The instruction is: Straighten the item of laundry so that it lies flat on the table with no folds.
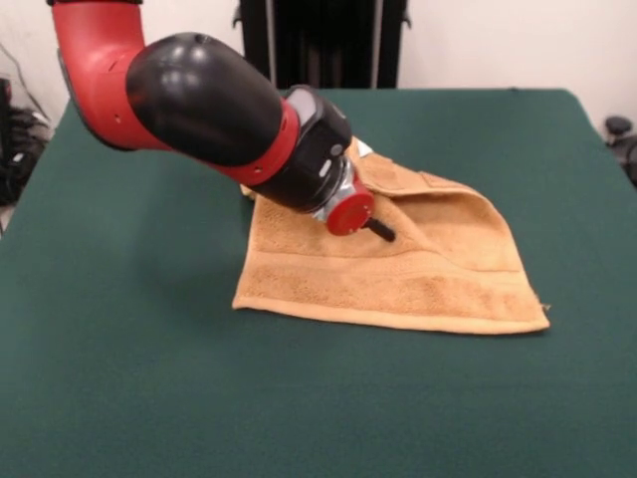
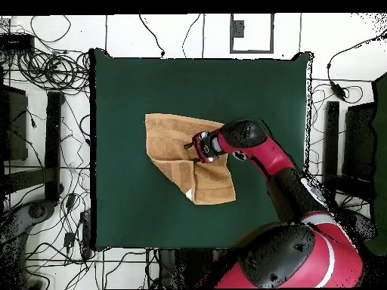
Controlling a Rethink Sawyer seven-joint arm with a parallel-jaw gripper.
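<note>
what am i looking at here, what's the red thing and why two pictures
The red and black thing is a robot arm with a small hand at its tip. One picture is taken from across the table, facing the robot; the other looks straight down from above, turned half round. A tan-orange towel lies on the green table, with part of it folded over, so not yet flat. The hand sits at the towel's fold; it is open and does not grip the cloth.

Terry towel (image 1: pixel 438 274), matt cloth table (image 1: pixel 119 378), glossy arm (image 1: pixel 204 95)
</note>
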